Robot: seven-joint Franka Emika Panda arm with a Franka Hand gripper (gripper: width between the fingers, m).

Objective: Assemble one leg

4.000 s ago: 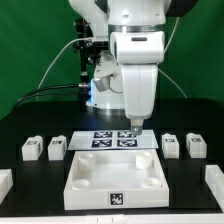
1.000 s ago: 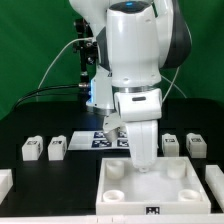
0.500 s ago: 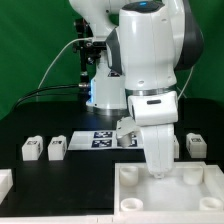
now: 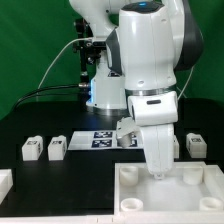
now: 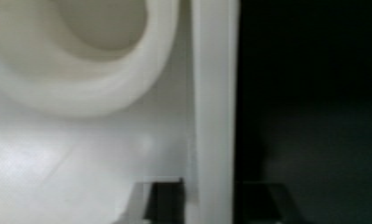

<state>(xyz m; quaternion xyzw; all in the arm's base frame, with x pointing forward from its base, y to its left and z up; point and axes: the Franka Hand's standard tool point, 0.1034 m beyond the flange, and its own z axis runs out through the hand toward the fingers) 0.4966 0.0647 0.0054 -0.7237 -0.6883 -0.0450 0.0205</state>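
Observation:
The large white square panel with round corner sockets lies at the front, toward the exterior view's right. My gripper is down at its back rim, shut on that rim. In the wrist view my gripper has the panel's thin wall running between the two dark fingers, with a round socket beside it. Two legs, small white tagged blocks, sit at the left. Another leg sits at the right; a further one is partly hidden behind my arm.
The marker board lies behind the panel, partly covered by my arm. A white part shows at the left edge. The table is black, with a green backdrop behind the robot base.
Over four seconds my gripper came down onto the panel's rim. The panel slid to the front and to the exterior view's right. In the last half second nothing moved.

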